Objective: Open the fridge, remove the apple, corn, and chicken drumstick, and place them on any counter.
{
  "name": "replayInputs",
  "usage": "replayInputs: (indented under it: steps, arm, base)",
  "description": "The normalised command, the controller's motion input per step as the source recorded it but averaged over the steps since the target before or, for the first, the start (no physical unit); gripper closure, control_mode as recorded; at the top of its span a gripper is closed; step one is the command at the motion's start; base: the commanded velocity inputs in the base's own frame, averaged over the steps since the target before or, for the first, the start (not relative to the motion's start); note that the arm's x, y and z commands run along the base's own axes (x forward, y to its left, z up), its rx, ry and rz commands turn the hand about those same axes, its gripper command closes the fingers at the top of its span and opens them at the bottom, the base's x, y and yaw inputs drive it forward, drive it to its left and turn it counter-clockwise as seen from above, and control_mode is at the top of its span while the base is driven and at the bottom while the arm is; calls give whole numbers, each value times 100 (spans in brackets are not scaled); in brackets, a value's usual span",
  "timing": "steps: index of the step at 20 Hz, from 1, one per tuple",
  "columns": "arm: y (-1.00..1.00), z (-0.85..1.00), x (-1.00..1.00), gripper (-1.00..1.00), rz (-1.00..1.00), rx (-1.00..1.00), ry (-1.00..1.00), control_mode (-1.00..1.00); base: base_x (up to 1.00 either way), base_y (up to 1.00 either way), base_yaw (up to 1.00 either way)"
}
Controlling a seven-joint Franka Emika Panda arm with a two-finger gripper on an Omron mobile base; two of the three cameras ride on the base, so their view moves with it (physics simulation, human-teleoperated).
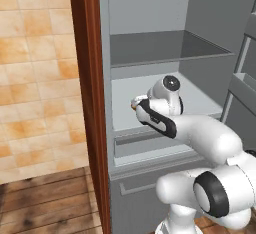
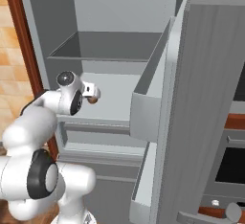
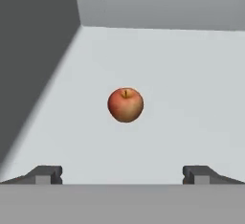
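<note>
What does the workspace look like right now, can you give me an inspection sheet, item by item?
Surface: pale fridge shelf, bare apart from the apple.
Job's things: fridge door open; red apple upright, centred ahead of the claw.
Clutter: nothing seen.
Claw: claw open, inside the fridge, short of the apple, holding nothing.
Cables: nothing seen.
Surroundings: tan tiled wall, wooden floor, oven to the right.

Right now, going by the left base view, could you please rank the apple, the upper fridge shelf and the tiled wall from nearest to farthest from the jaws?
1. The apple, on the lower shelf just ahead of the open gripper.
2. The upper fridge shelf, above and deeper inside the fridge.
3. The tiled wall, off to the left, outside the fridge.
</note>
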Motion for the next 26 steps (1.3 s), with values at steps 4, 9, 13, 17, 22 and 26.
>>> replayInputs:
  steps: [4, 9, 13, 17, 22, 26]
  arm:
    - [1, -36, 56, -100, 0, 0, 6, -100]
    - [4, -50, 48, -100, 0, 0, 0, -100]
    - [3, -36, 57, -100, 0, 0, 0, -100]
    - [3, -18, 66, -100, 0, 0, 0, -100]
    - [5, -24, 36, -100, 0, 0, 1, -100]
    - [4, -30, 29, -100, 0, 0, 1, -100]
  base:
    - [0, 0, 0]
    - [0, 0, 0]
    - [0, 0, 0]
    - [0, 0, 0]
    - [0, 0, 0]
    - [0, 0, 0]
